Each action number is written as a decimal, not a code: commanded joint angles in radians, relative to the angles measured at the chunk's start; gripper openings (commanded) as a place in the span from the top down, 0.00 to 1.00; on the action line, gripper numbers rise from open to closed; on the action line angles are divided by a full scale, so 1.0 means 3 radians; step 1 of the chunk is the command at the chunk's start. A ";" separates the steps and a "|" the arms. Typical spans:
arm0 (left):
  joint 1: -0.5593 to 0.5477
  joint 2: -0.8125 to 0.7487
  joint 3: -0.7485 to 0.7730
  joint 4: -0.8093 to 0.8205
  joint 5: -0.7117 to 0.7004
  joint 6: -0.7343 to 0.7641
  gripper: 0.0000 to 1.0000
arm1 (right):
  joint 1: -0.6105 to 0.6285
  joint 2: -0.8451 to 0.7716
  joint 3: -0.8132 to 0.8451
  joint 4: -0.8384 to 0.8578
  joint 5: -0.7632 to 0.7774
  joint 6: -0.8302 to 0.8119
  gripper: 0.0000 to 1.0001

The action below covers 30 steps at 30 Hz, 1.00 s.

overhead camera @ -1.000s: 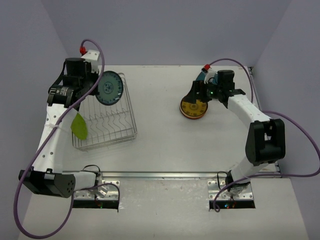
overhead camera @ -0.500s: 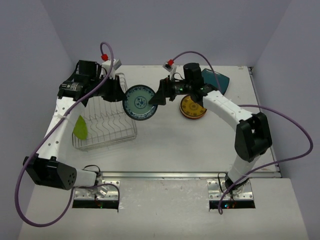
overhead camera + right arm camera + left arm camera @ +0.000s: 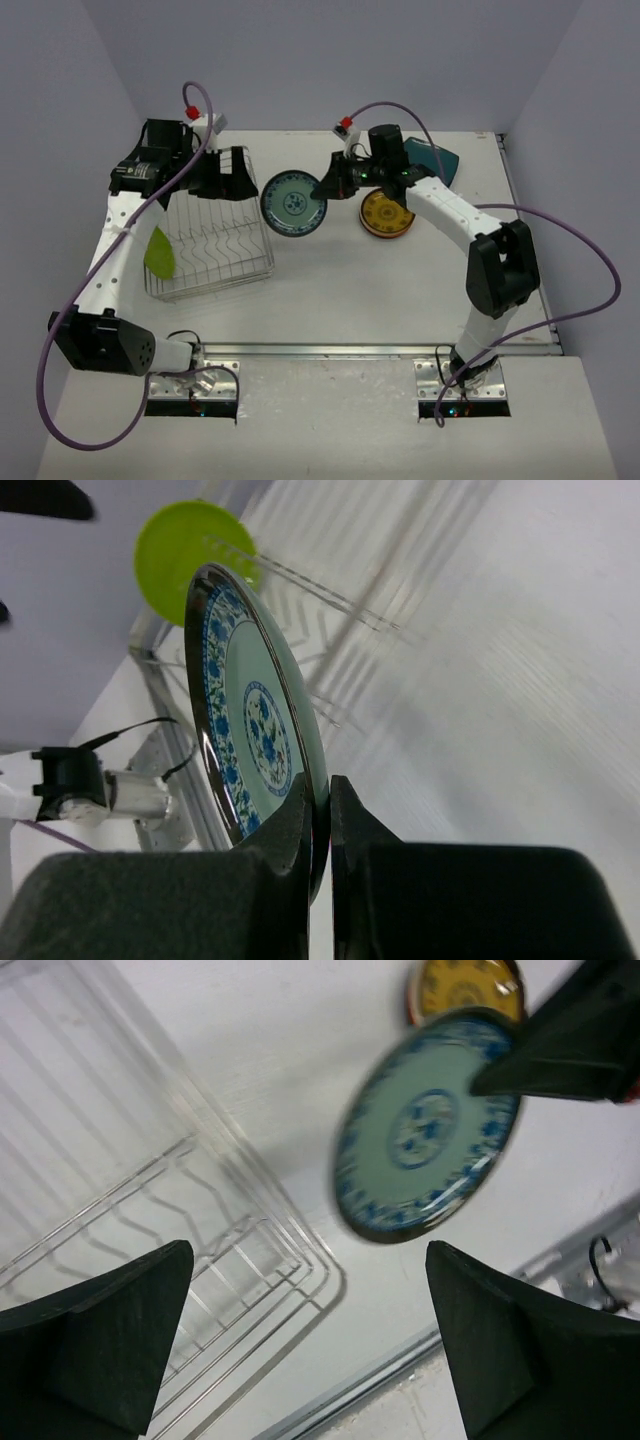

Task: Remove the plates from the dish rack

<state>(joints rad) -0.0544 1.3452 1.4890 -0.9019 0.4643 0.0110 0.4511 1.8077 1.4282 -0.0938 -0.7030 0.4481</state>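
A blue-patterned plate hangs tilted above the table between the two arms. My right gripper is shut on its right rim; in the right wrist view both fingers pinch the plate. My left gripper stands open with nothing in it, just left of the plate and over the dish rack's far right corner. In the left wrist view the plate is beyond the open gripper, apart from it. A green plate stands at the rack's left end.
A yellow plate lies flat on the table right of the held plate, under the right arm. A dark teal plate lies at the back right. The rack's wire slots sit below the left gripper.
The left gripper has opened, let go of the blue-patterned plate and drawn back left. The right gripper has shut on the plate's rim, and the plate has shifted slightly right.
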 commanded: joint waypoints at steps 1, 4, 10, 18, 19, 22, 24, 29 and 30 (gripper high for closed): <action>0.0595 0.0102 0.0111 -0.0004 -0.0315 -0.0255 0.00 | -0.0526 -0.0314 -0.0421 -0.0069 0.0260 -0.0137 1.00; 0.0745 0.0020 -0.0012 0.0090 -0.0626 -0.0274 0.00 | -0.1184 -0.0418 -0.0763 -0.0112 0.0335 -0.0359 1.00; 0.0750 -0.0189 -0.0228 0.0310 -0.1064 -0.0314 0.00 | -0.1829 -0.0021 -0.0726 -0.0335 0.0332 -0.0563 1.00; 0.0753 -0.0249 -0.0318 0.0305 -0.1283 -0.0315 0.00 | -0.1918 0.0471 -0.0245 -0.0508 0.0198 -0.0337 1.00; 0.0752 -0.0252 -0.0323 0.0299 -0.1324 -0.0304 0.00 | -0.1918 0.0541 -0.0171 -0.0559 0.0186 -0.0324 1.00; 0.0753 -0.0286 -0.0365 0.0295 -0.1440 -0.0269 0.00 | -0.1918 0.0678 -0.0021 -0.0707 0.0165 -0.0330 0.96; 0.0749 -0.0312 -0.0406 0.0310 -0.1497 -0.0251 0.00 | -0.1913 0.0698 -0.0002 -0.0758 0.0163 -0.0365 0.81; 0.0754 -0.0426 -0.0591 0.0316 -0.2065 -0.0176 0.00 | -0.1848 0.0506 -0.0126 -0.0910 0.0480 -0.0556 0.06; 0.0754 -0.0434 -0.0634 0.0317 -0.2149 -0.0170 0.00 | -0.1834 0.0489 -0.0166 -0.0897 0.0553 -0.0563 0.02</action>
<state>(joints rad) 0.1764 1.2696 1.3357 -0.8361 -0.0268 -0.0614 -0.1222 2.0277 1.3840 -0.3417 -0.6021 0.3265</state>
